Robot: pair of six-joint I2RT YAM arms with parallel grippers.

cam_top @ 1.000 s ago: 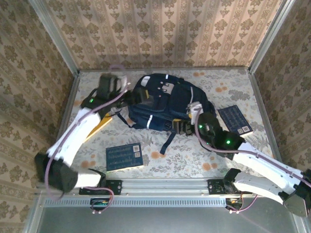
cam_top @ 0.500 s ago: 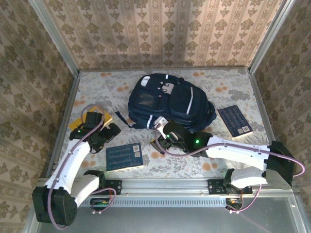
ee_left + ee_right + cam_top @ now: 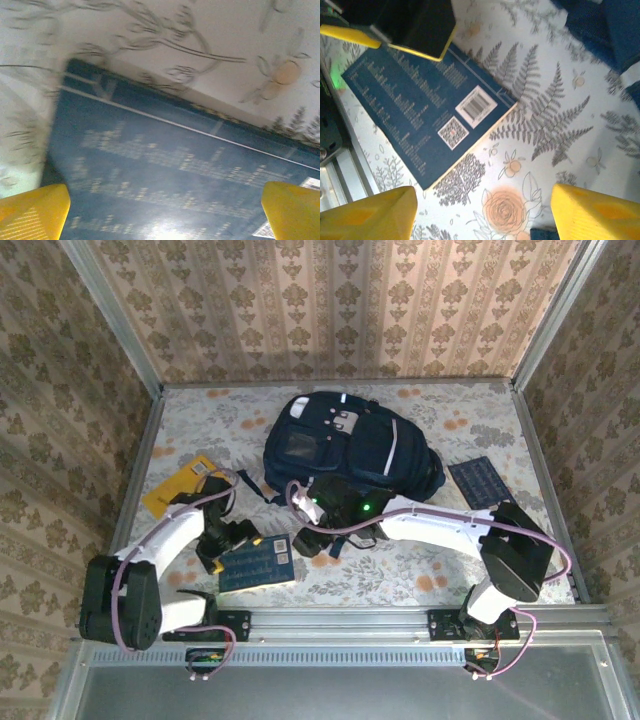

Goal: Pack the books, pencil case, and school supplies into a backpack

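Note:
The navy backpack point(image 3: 345, 445) lies at the back middle of the table, a corner of it also in the right wrist view point(image 3: 607, 30). A blue book point(image 3: 256, 562) lies flat near the front edge. My left gripper point(image 3: 222, 540) hovers open over its left part, and the blue book point(image 3: 165, 165) spans the space between the yellow fingers point(image 3: 32, 212). My right gripper point(image 3: 308, 540) is open over bare cloth just right of the blue book point(image 3: 415, 107). A yellow book point(image 3: 180, 483) lies at the left, a dark navy book point(image 3: 483, 484) at the right. The pencil case and school supplies are out of view.
A dark backpack strap point(image 3: 345, 525) trails onto the floral cloth near my right gripper. A metal rail point(image 3: 330, 620) runs along the near edge, and patterned walls close in the left, back and right sides.
My left arm has swung from the backpack past the yellow book down to the blue book. My right arm has swept left from the backpack's front to the blue book's right edge.

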